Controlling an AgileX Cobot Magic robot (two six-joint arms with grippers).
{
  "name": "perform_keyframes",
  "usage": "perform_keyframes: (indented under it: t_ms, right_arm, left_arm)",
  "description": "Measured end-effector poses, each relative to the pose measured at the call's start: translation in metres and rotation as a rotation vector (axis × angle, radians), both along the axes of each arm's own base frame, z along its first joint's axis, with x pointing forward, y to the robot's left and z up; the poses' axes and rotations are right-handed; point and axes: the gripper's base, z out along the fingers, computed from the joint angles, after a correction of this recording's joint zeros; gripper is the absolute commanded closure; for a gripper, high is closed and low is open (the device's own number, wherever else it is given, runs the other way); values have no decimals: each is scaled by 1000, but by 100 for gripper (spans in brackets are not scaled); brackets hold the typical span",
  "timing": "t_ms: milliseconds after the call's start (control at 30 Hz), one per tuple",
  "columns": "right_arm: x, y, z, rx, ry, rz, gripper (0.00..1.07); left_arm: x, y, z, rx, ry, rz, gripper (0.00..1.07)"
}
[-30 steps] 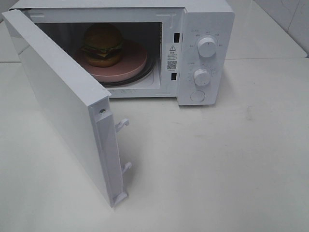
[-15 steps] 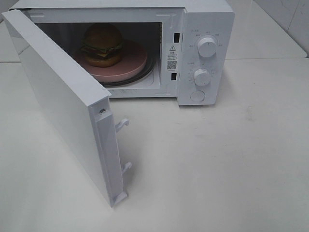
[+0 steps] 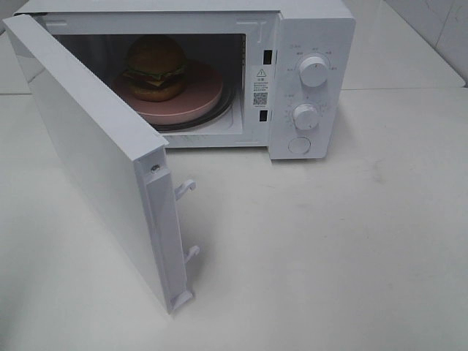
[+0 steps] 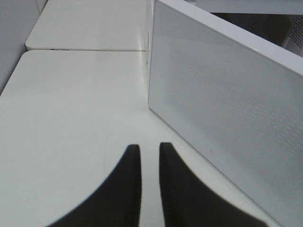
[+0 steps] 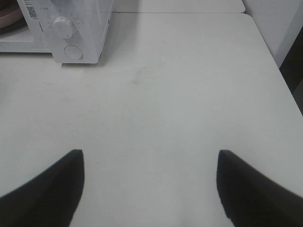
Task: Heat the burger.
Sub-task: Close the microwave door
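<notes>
Left wrist: left tool (image 4: 149, 146) near door (image 4: 227, 104)

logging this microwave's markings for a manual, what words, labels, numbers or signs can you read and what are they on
No text reads clearly enough to quote.
The sticker on the microwave front, beside the opening: a warning triangle and a QR code; its printed lines are too small to read.
Marks around the upper knob: too small to read.
Marks around the lower knob: blurred, unreadable.
The door: no text seen.
</notes>
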Motion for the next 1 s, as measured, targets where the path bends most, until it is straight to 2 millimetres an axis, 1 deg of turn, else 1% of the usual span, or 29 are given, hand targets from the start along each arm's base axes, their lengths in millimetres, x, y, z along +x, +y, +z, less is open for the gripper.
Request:
perform_keyframes:
  t_ms: [33, 133, 167, 200, 233, 267, 300, 333, 367, 400, 467, 500, 533, 567, 600, 633, 667, 700, 733, 767, 800, 833, 900, 933, 967, 1000]
  right_arm:
    - [0, 0, 0, 0, 0, 0, 32]
    - [0, 0, 0, 0, 0, 0, 32]
    - [0, 0, 0, 0, 0, 0, 32]
    - [0, 0, 0, 0, 0, 0, 32]
    - [0, 0, 0, 0, 0, 0, 32]
    - [0, 0, 0, -1, 0, 0, 32]
    - [0, 0, 0, -1, 0, 0, 32]
    - [0, 0, 0, -1, 0, 0, 32]
    - [0, 0, 0, -1, 0, 0, 32]
    - [0, 0, 0, -1, 0, 0, 32]
    - [0, 0, 0, -1, 0, 0, 32]
    - [0, 0, 0, -1, -1, 1, 32]
    - [0, 0, 0, -1, -1, 1, 32]
    - [0, 0, 0, -1, -1, 1, 32]
    - [0, 0, 0, -1, -1, 1, 32]
    - [0, 0, 0, -1, -1, 1, 32]
    - [0, 0, 0, -1, -1, 1, 32]
    - [0, 0, 0, -1, -1, 1, 32]
    - [0, 0, 0, -1, -1, 1, 32]
    - [0, 0, 0, -1, -1, 1, 32]
    - [0, 0, 0, -1, -1, 1, 32]
    - [0, 0, 0, -1, -1, 1, 32]
    - [0, 0, 0, -1, -1, 1, 32]
    - [0, 0, 0, -1, -1, 1, 32]
    - [0, 0, 0, -1, -1, 1, 32]
    - [0, 0, 0, -1, -1, 1, 32]
  left_arm:
    - [0, 0, 0, 0, 0, 0, 107]
    - [26, 3, 3, 20, -21, 22, 107]
    - [26, 3, 3, 20, -21, 22, 107]
    - [37, 4, 3, 27, -34, 30, 107]
    - [37, 4, 3, 27, -34, 30, 107]
    - [42, 4, 3, 29, -51, 33, 107]
    - [52, 5, 2, 30, -93, 44, 107]
    - [52, 5, 2, 30, -93, 44, 107]
    - [58, 6, 0, 30, -110, 49, 107]
    - [66, 7, -7, 32, -137, 59, 107]
    - [70, 7, -10, 32, -148, 63, 107]
    - [77, 8, -20, 34, -172, 73, 107]
    - [77, 8, -20, 34, -172, 73, 107]
    - [81, 9, -24, 36, -186, 78, 107]
    - [86, 9, -33, 41, -211, 87, 107]
    - [86, 9, -33, 41, -211, 87, 107]
    - [89, 10, -38, 45, -224, 91, 107]
    - [93, 11, -49, 61, -243, 93, 107]
    - [93, 11, -49, 61, -243, 93, 107]
    - [95, 11, -54, 73, -256, 91, 107]
    - [100, 11, -64, 91, -263, 85, 107]
    - [100, 11, -64, 91, -263, 85, 107]
    - [108, 10, -74, 106, -245, 68, 107]
    - [108, 10, -74, 106, -245, 68, 107]
    - [114, 9, -80, 113, -226, 51, 107]
    - [114, 9, -80, 113, -226, 51, 107]
